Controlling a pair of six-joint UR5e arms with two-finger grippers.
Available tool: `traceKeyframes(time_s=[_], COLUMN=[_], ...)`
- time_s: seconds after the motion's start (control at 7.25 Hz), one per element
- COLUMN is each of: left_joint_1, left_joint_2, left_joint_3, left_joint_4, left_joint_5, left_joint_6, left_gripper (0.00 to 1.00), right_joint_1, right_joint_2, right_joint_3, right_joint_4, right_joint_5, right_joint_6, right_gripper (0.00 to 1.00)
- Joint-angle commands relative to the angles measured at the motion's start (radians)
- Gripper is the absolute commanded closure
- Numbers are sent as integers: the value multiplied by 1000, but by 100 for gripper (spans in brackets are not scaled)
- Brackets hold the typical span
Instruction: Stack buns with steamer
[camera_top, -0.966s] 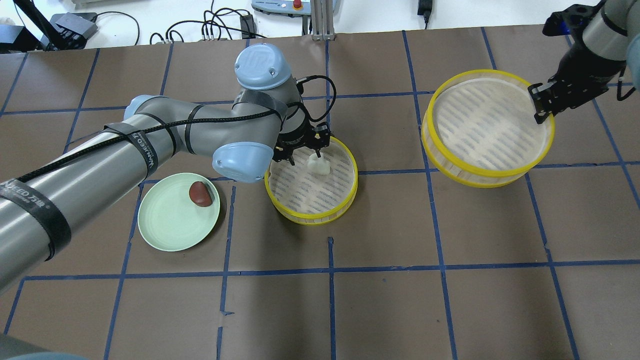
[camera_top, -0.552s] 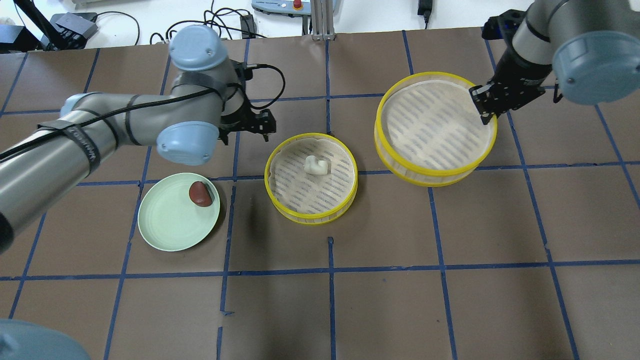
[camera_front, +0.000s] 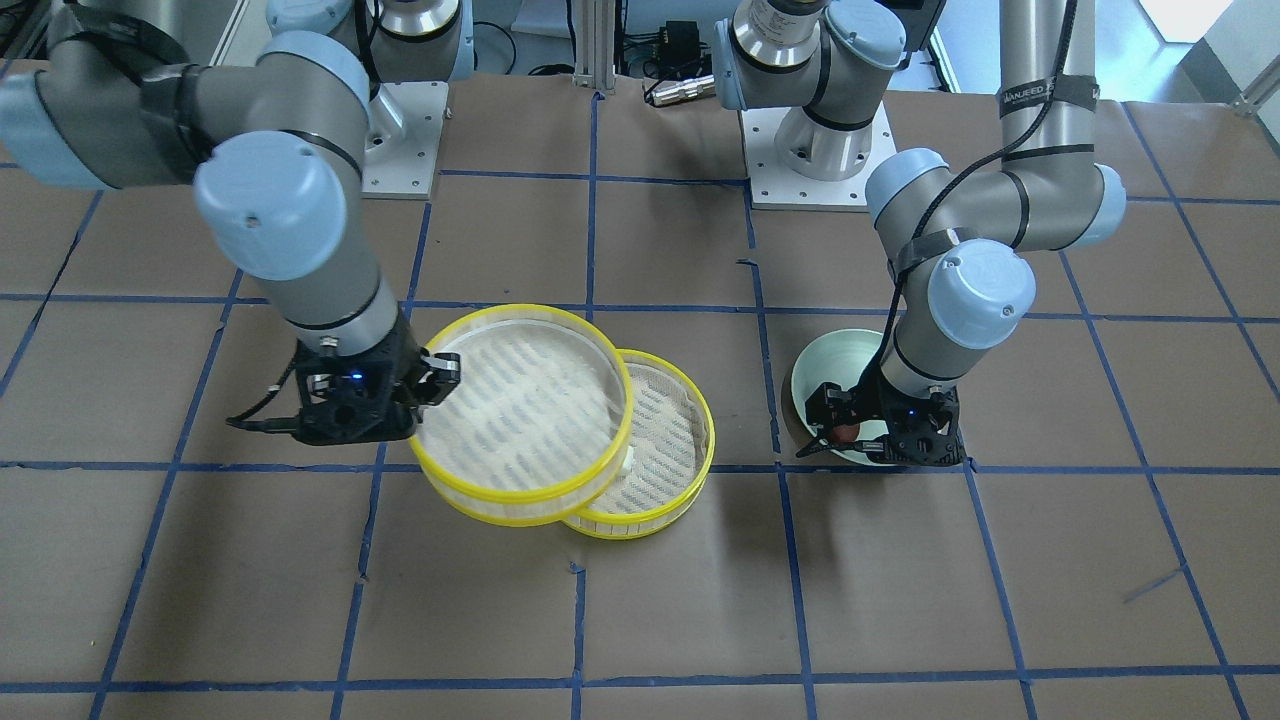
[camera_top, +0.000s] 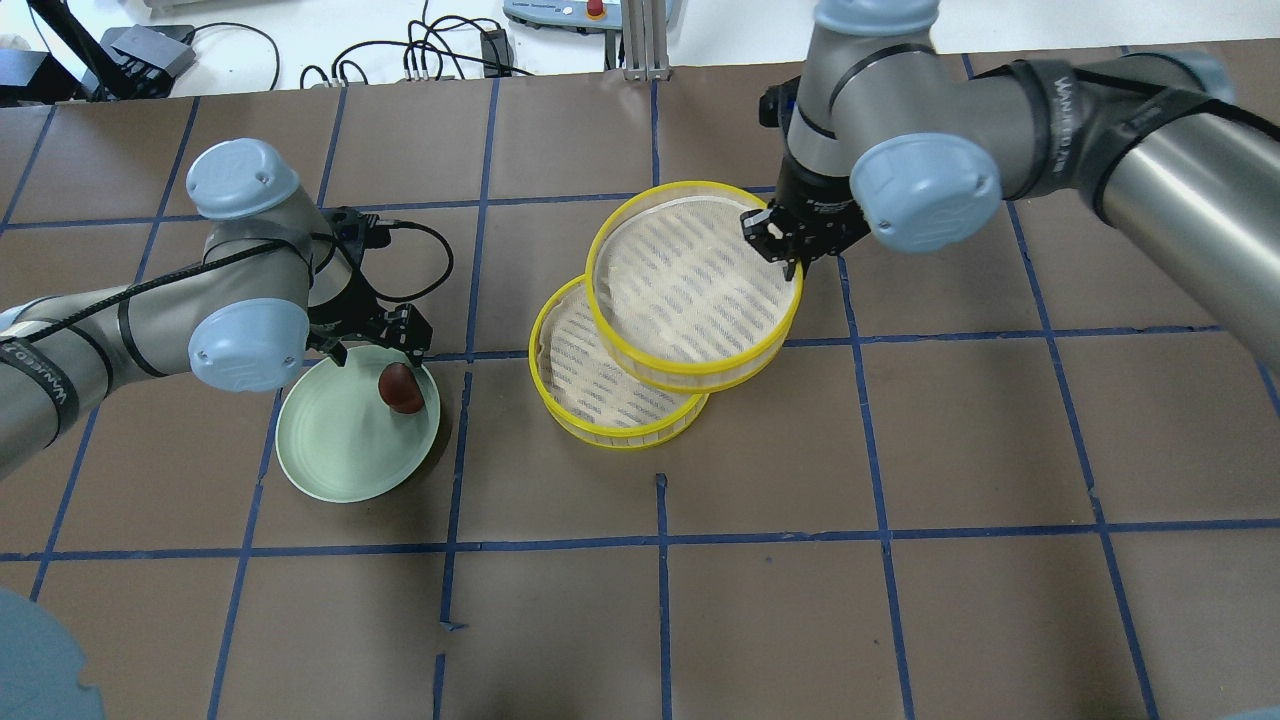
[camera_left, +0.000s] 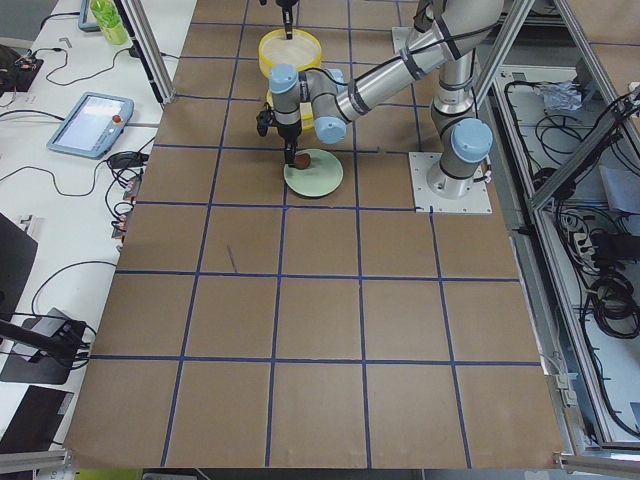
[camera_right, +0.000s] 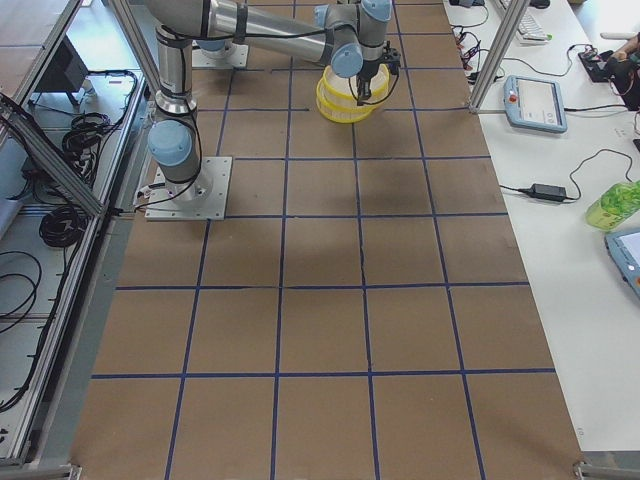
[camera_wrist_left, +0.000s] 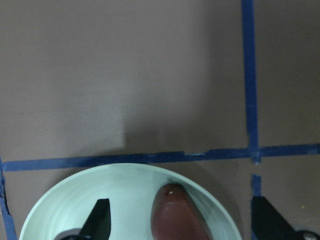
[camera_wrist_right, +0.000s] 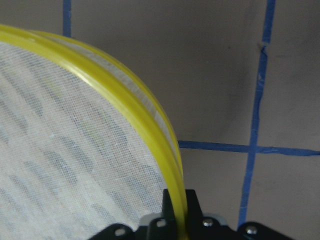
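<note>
A black strap (camera_front: 1040, 92) on the left arm reads "WANJEED". The right gripper (camera_top: 785, 240) is clamped narrowly on the yellow rim of the upper steamer tray (camera_top: 690, 280), one finger inside the rim and one outside, holding it tilted above, and partly overlapping, the lower steamer tray (camera_top: 590, 395) on the table. The left gripper (camera_top: 375, 345) is spread wide and holds nothing, hanging over the far edge of the pale green plate (camera_top: 330, 455), where the reddish-brown bun (camera_top: 400, 388) lies between its fingers (camera_wrist_left: 100, 220), touching neither.
</note>
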Motion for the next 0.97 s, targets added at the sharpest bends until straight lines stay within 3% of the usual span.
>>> traceKeyframes(time_s=[0.0, 0.28, 0.41, 0.55, 0.69, 0.83], left_joint_1=[8, 5, 5, 5, 5, 5], left_joint_2=[-6, -11, -16, -16, -20, -17], left_joint_3=[-17, -18, -23, -34, -37, -31], left_joint_4=[-4, -2, -2, -2, -7, -7], left_joint_5=[-3, -11, -11, -9, -11, -9], left_joint_6=[-34, -65, -61, -64, -69, -92], left_gripper=[5, 5, 14, 47, 70, 85], right_joint_1=[88, 99, 99, 99, 100, 102], right_joint_2=[75, 83, 89, 90, 95, 95], right_joint_3=[-15, -13, -12, -7, -1, -1], right_joint_4=[-38, -43, -43, -49, -51, -49], right_joint_5=[-7, -10, -11, -4, -2, 0], right_joint_6=[79, 113, 111, 113, 113, 113], right_gripper=[98, 98, 98, 97, 97, 97])
